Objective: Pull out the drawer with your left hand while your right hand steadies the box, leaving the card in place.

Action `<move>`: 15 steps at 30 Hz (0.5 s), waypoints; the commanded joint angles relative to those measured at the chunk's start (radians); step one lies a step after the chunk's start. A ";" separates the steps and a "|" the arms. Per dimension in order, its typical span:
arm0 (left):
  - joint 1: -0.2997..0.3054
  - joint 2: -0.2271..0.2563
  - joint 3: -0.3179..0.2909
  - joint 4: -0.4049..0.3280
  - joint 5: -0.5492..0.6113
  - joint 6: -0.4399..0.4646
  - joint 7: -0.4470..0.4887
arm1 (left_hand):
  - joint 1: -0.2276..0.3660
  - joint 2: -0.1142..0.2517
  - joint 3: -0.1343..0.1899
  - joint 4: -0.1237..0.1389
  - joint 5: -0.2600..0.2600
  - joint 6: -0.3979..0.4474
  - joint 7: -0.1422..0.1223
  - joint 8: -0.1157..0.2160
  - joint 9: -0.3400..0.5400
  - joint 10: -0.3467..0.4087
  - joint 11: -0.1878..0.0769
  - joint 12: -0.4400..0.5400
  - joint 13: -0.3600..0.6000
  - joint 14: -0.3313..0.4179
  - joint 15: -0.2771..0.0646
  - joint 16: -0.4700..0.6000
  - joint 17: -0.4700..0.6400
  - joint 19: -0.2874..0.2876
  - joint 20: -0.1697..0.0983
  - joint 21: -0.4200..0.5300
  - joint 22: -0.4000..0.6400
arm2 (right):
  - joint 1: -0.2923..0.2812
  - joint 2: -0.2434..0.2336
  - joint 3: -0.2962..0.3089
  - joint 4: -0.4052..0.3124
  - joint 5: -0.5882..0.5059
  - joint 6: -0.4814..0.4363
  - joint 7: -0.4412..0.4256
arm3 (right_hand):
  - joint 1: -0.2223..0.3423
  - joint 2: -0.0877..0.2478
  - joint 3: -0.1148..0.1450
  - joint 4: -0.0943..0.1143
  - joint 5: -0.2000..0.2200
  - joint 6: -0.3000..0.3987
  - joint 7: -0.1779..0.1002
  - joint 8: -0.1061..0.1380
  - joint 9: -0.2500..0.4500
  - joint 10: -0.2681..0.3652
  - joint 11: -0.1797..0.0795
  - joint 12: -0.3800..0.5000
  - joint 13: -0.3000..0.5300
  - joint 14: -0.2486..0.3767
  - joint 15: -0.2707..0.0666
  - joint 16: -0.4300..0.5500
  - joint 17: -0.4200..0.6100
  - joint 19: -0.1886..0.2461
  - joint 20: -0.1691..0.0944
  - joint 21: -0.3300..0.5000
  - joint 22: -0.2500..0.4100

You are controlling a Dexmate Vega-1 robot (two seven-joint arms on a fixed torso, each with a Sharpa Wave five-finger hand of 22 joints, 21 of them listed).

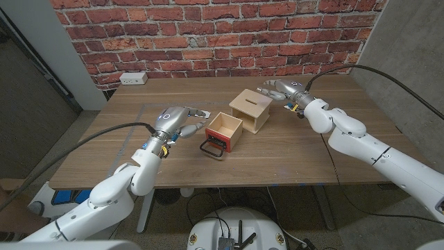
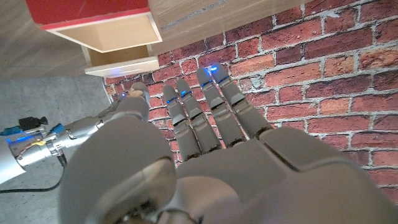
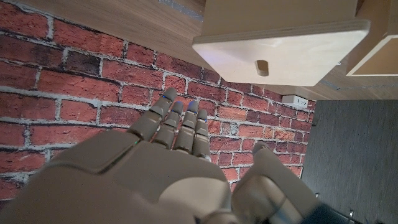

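From the head camera, the wooden box sits near the middle of the table, and the drawer, red on its front with a black handle, is fully out, resting just in front of the box toward the robot's left. The left hand hovers beside the drawer, fingers apart, holding nothing. The right hand hangs just beside the box's far corner, fingers loosely spread and empty. A white power outlet sits at the foot of the brick wall. The left wrist camera shows the left hand with fingers straight and slightly apart, with the drawer beyond. The right wrist camera shows the right hand open, the box beyond its fingertips, not touching.
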 commanded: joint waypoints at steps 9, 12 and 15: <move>-0.064 -0.152 0.020 0.084 -0.195 -0.005 0.115 | -0.040 0.006 0.026 -0.020 -0.005 -0.065 0.013 -0.014 0.004 -0.082 0.002 -0.018 -0.002 -0.064 -0.128 -0.014 0.000 -0.023 -0.150 -0.035 -0.001 | -0.045 -0.011 0.066 0.023 0.194 0.025 -0.072 | 0.015 0.030 0.010 -0.007 0.006 -0.020 -0.007 -0.007 0.001 -0.029 0.002 -0.007 0.003 -0.021 -0.005 -0.004 0.001 0.010 0.001 0.002 0.000; -0.074 -0.156 0.021 0.099 -0.224 -0.023 0.124 | -0.050 0.001 0.031 -0.026 -0.006 -0.091 0.013 -0.016 0.004 -0.103 0.001 -0.018 -0.003 -0.092 -0.128 -0.018 -0.001 -0.033 -0.151 -0.047 -0.001 | -0.055 -0.008 0.073 0.022 0.216 0.019 -0.087 | 0.014 0.030 0.010 -0.006 0.006 -0.024 -0.005 -0.007 0.001 -0.032 0.004 -0.007 0.002 -0.025 -0.005 -0.005 0.002 0.019 0.004 0.005 0.000; -0.086 -0.164 0.021 0.118 -0.258 -0.037 0.128 | -0.055 0.000 0.032 -0.027 -0.006 -0.098 0.013 -0.016 0.004 -0.117 0.002 -0.020 -0.003 -0.101 -0.127 -0.018 -0.001 -0.038 -0.151 -0.052 -0.001 | -0.060 -0.006 0.077 0.024 0.236 0.016 -0.097 | 0.013 0.030 0.009 -0.006 0.006 -0.028 -0.005 -0.007 0.001 -0.035 0.003 -0.007 0.002 -0.027 -0.005 -0.004 0.003 0.021 0.004 0.005 -0.001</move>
